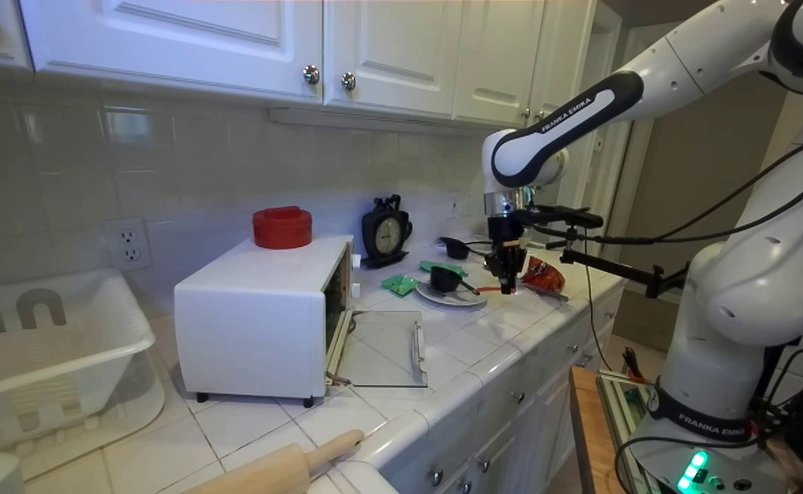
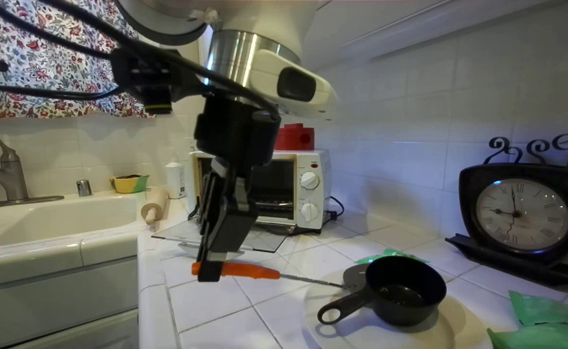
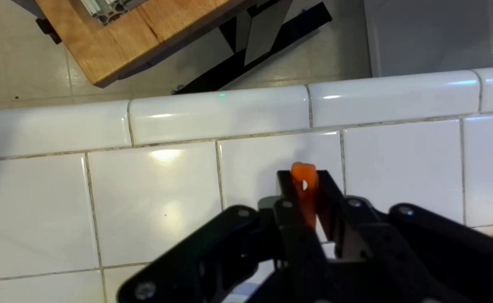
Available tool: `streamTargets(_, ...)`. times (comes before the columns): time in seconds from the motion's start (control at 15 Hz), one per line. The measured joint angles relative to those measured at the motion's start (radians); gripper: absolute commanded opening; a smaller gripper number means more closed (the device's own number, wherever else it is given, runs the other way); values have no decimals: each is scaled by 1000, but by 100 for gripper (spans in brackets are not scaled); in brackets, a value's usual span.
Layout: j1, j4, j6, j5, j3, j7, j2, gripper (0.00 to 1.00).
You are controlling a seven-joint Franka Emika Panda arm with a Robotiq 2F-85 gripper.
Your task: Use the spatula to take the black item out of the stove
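Note:
My gripper [image 1: 507,285] is shut on the orange handle of the spatula, above the counter. The handle also shows between the fingers in the wrist view [image 3: 305,176]. The spatula [image 2: 252,271] reaches toward the white plate [image 2: 320,315]; its grey blade lies at the plate, against or partly behind a black measuring cup [image 2: 405,291]. I cannot tell whether the blade is under the cup. The cup stands upright on the plate. The white stove [image 1: 250,336] stands apart with its glass door [image 1: 384,346] folded down; a red disc [image 1: 282,228] is on top. Its dark inside shows no clear item.
A black clock [image 1: 385,233] stands by the wall. Green packets [image 1: 400,285] lie near the plate. Another black cup [image 1: 456,248] and a red bag [image 1: 544,274] are farther along. A dish rack [image 1: 58,357] and rolling pin [image 1: 271,470] are beside the stove.

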Motion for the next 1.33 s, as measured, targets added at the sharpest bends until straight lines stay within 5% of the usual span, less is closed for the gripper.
streamTargets(0.6,23,-1,123,-67,81,-2,10,4)
streamTargets(0.87,32,-1,130,-197,145,54,17,4)
streamTargets(1.33,47,-4,223,-523,250,331,107,4)
